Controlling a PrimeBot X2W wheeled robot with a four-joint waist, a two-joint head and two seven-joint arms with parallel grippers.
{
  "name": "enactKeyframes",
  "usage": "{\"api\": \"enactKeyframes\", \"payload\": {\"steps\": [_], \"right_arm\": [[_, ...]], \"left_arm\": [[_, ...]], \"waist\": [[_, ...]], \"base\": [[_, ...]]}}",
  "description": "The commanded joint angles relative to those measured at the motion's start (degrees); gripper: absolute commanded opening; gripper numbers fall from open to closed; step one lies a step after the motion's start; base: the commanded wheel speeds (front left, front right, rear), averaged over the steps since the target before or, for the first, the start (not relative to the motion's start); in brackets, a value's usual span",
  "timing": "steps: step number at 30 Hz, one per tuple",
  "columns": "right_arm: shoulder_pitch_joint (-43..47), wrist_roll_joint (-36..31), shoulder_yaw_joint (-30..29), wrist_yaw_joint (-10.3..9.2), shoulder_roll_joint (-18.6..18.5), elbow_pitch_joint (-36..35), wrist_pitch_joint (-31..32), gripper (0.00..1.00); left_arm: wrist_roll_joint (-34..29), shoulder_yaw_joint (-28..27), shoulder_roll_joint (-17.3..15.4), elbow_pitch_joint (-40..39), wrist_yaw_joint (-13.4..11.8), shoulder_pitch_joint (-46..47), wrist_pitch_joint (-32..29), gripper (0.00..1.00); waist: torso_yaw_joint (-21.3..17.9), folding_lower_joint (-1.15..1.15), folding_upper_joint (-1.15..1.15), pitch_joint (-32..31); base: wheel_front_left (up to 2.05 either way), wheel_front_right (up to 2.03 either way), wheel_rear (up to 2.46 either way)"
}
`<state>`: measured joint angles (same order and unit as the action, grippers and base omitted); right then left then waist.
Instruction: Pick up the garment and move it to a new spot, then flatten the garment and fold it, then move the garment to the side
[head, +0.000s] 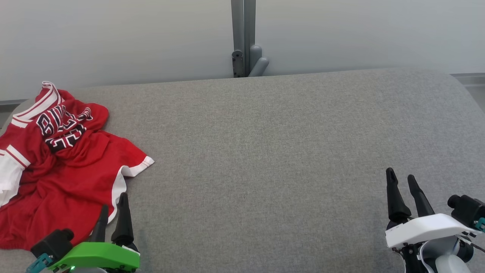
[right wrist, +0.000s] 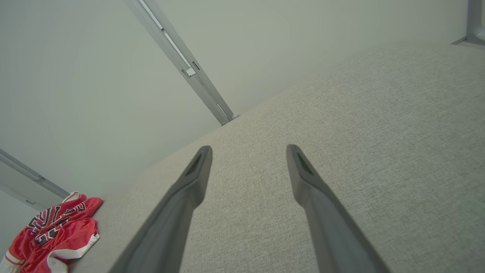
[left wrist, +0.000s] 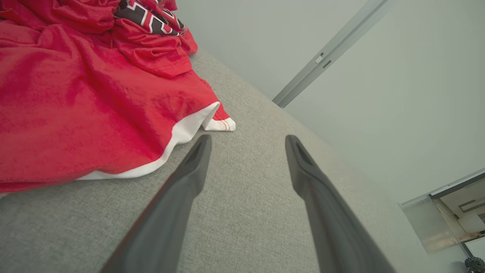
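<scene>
A crumpled red basketball jersey with white trim and dark lettering [head: 64, 170] lies in a loose heap at the far left of a wide desk covered in grey woven fabric [head: 265, 151]. Its lettered chest panel is bunched up toward the back of the heap. A white-edged corner sticks out to the right, flat on the fabric. The jersey's left part runs past the edge of the head view.

The left gripper [head: 113, 201], on a bright green mount, sits at the lower left of the head view, right at the jersey's near right edge. From the head view I cannot tell whether it touches the cloth. In the left wrist view the left gripper [left wrist: 248, 138] has its jaws spread wide with only grey fabric between them. The jersey's [left wrist: 75, 106] white hem lies just beside the left-hand finger, and nothing is gripped.

The right gripper [head: 400, 174], on a white mount, is at the lower right, well apart from the jersey. Its jaws [right wrist: 248, 148] are also spread wide and hold nothing. In that wrist view the jersey [right wrist: 57, 231] is a small red heap far off at the lower left.

Behind the desk, a grey metal post [head: 242, 38] rises against a pale grey wall [head: 113, 38].
</scene>
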<state>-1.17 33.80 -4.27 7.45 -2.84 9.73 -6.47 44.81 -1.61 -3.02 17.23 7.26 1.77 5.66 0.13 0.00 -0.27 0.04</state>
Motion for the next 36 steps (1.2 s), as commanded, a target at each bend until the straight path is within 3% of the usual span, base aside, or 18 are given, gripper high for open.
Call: {"api": "enactKeyframes", "payload": {"steps": [1, 15, 36], "right_arm": [[-0.20, -2.32, -0.04, 0.03, -0.54, -0.71, -0.64, 1.00], [0.86, -12.89, -0.15, 0.03, -0.84, 0.99, -2.77, 1.00], [1.56, -26.24, -1.73, 0.03, -0.80, -0.55, -5.60, 1.00]], "left_arm": [[-2.78, 0.26, -0.83, -0.29, 0.17, 0.24, 0.61, 1.00], [-15.94, -0.14, -1.21, -1.93, -0.20, -1.87, 2.90, 1.00], [-27.78, -0.97, -0.68, -2.61, -0.02, -3.11, 6.07, 1.00]], "waist": [[0.03, 0.00, 0.12, 0.01], [0.04, 0.00, 0.15, 0.01], [-0.19, 0.00, 0.20, 0.11]], "base": [[0.00, 0.00, 0.00], [0.00, 0.00, 0.00], [0.00, 0.00, 0.00]]}}
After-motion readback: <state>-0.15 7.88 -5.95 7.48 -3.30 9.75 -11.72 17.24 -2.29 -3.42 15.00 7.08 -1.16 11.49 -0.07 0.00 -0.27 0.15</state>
